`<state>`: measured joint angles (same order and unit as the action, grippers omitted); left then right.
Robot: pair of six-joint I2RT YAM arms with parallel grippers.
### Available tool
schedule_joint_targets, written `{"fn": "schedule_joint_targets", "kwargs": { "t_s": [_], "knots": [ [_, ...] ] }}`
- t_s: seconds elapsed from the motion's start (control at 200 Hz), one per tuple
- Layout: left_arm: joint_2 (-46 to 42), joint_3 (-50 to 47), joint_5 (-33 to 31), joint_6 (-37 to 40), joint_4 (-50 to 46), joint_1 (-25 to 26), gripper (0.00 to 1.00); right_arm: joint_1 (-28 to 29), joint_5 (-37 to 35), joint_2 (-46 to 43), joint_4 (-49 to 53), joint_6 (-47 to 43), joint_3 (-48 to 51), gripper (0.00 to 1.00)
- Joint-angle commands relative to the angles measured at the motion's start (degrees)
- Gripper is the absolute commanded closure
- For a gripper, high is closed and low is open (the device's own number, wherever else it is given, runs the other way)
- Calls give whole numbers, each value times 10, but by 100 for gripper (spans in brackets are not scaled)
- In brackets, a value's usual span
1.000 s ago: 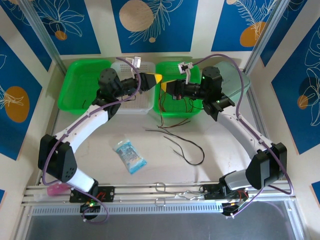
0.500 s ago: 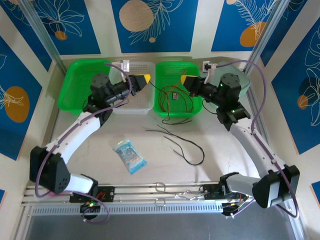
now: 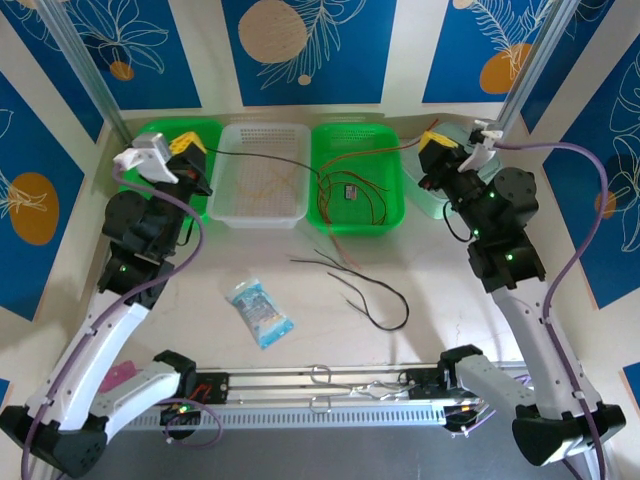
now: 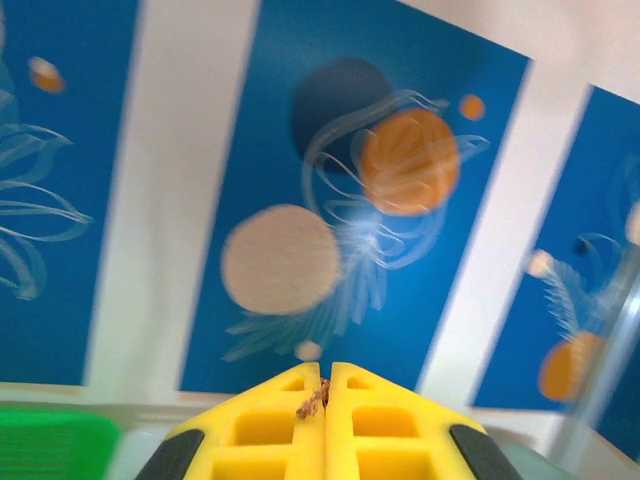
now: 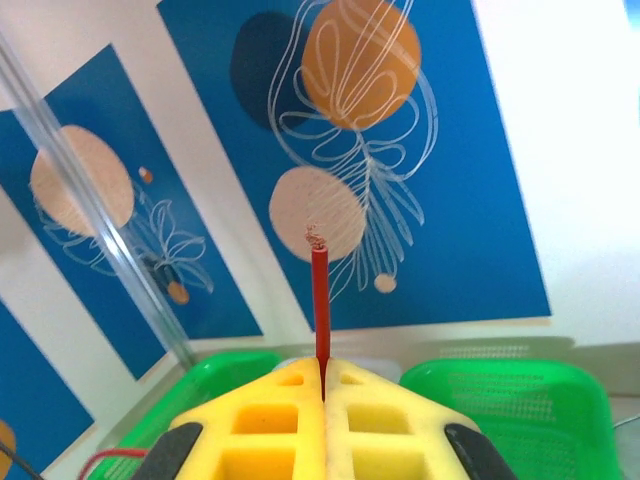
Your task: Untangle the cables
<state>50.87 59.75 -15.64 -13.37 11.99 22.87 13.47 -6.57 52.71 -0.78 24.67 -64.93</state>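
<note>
My left gripper (image 3: 192, 150) is raised over the left green tray (image 3: 140, 190), shut on a dark cable (image 3: 265, 160). That cable stretches right across the white basket (image 3: 262, 212) into the right green tray (image 3: 392, 215). In the left wrist view, frayed copper strands (image 4: 311, 402) poke out between the closed yellow fingers (image 4: 270, 430). My right gripper (image 3: 436, 141) is up at the far right, shut on a red cable (image 3: 380, 150) that runs left down to a tangle of cables (image 3: 350, 195) in the right green tray. The red cable's end (image 5: 319, 290) stands up from the shut right gripper (image 5: 322, 368).
Loose dark cables (image 3: 372, 298) lie curled on the table in front of the right green tray. A blue packet (image 3: 260, 312) lies on the table centre-left. A thin pale wire (image 3: 270, 185) rests in the white basket. A metal rail (image 3: 330, 380) runs along the near edge.
Both arms have swung apart from the middle of the trays, left gripper to the far left, right gripper to the far right. The dark and red cables are drawn out between them.
</note>
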Motion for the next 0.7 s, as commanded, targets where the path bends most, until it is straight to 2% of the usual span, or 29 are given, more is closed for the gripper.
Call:
{"fn": "schedule_joint_targets", "kwargs": {
  "t_s": [0.0,0.375,0.695],
  "knots": [
    [-18,-32,-128,49,12,-4,100,-4,-90,-18,-4,-31,-15,100],
    [-103,-134,-327,111,169,-4,100,-20,-258,-67,3,-67,4,100],
    [-144,-170,-425,185,262,-5,100,-43,-391,-97,4,-65,27,100]
  ]
}}
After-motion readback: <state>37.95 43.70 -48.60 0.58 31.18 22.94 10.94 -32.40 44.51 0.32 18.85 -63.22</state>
